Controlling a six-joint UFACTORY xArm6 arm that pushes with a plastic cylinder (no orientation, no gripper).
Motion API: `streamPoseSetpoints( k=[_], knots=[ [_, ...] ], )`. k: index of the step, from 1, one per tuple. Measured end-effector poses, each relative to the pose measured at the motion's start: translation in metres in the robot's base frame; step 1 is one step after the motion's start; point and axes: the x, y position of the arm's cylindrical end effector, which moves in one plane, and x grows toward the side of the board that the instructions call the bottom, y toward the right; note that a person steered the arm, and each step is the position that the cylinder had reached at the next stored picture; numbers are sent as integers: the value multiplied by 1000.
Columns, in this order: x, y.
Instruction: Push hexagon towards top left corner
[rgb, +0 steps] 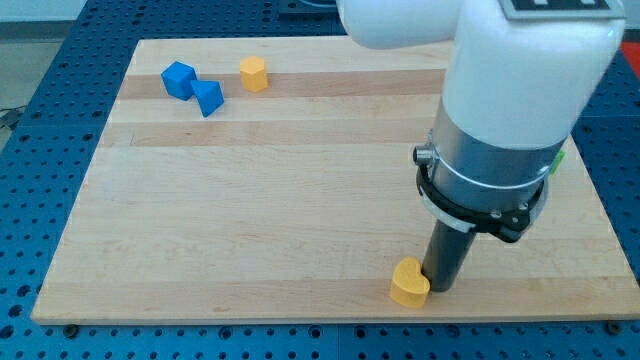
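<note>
A yellow hexagon block (253, 74) sits near the view's top left of the wooden board (300, 200). Just left of it lie two blue blocks: a blue cube (179, 80) and a blue angular block (209, 97), touching each other. A yellow heart-shaped block (409, 283) lies near the view's bottom edge, right of centre. My tip (436, 290) is at the view's bottom right, touching the right side of the yellow heart, far from the hexagon.
The white and grey arm body (500, 110) fills the view's right and hides part of the board behind it. A small green thing (558, 160) peeks out at the arm's right edge. A blue perforated table (40, 150) surrounds the board.
</note>
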Motion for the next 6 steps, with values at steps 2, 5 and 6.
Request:
streamPoseSetpoints(
  k=[2,5,6],
  knots=[
    [-100,-22],
    [-311,-235],
    [-311,-277]
  ],
)
